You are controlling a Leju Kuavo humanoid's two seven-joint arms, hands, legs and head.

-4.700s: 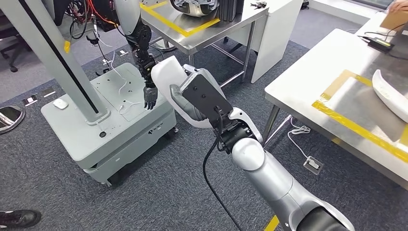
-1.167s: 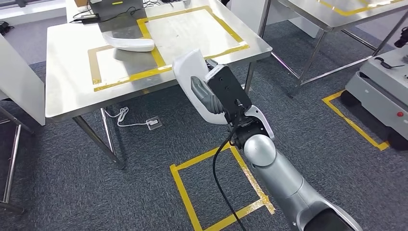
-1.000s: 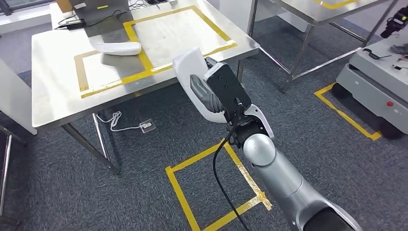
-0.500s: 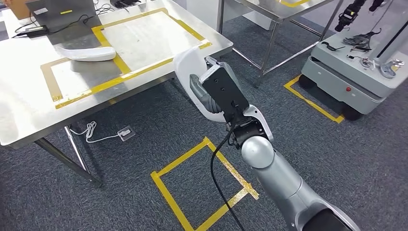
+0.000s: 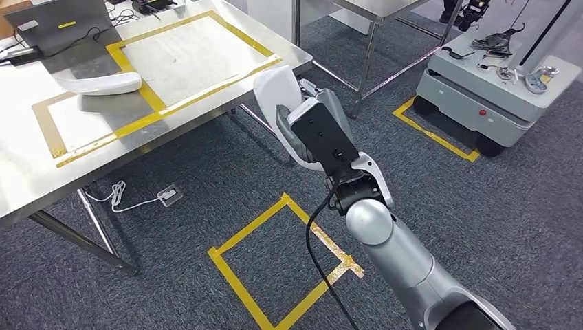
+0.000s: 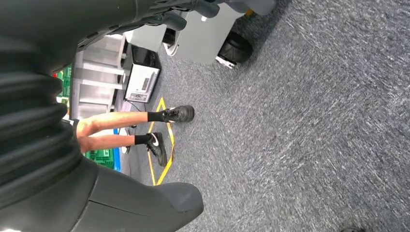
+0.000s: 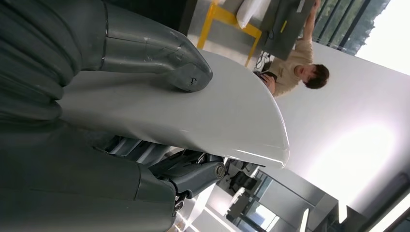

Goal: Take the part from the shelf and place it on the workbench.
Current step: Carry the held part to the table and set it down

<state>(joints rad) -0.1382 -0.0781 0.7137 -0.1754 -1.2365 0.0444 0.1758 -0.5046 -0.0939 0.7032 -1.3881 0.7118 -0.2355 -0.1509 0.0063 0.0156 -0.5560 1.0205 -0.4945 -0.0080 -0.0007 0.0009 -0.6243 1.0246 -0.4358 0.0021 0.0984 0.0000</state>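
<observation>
The right hand (image 5: 297,130) grips the white curved part (image 5: 273,93) at frame centre, right of the steel surface (image 5: 27,172); the left hand's (image 6: 145,205) state cannot be told.

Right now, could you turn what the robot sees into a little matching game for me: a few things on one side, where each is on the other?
Things:
1. white part
2. second white part
3. yellow tape square
4. laptop

Places:
A. on the carpet
B. in the right hand
C. far corner of the workbench
D. lying across the workbench's tape line

Pairs: 1-B, 2-D, 3-A, 4-C
</observation>
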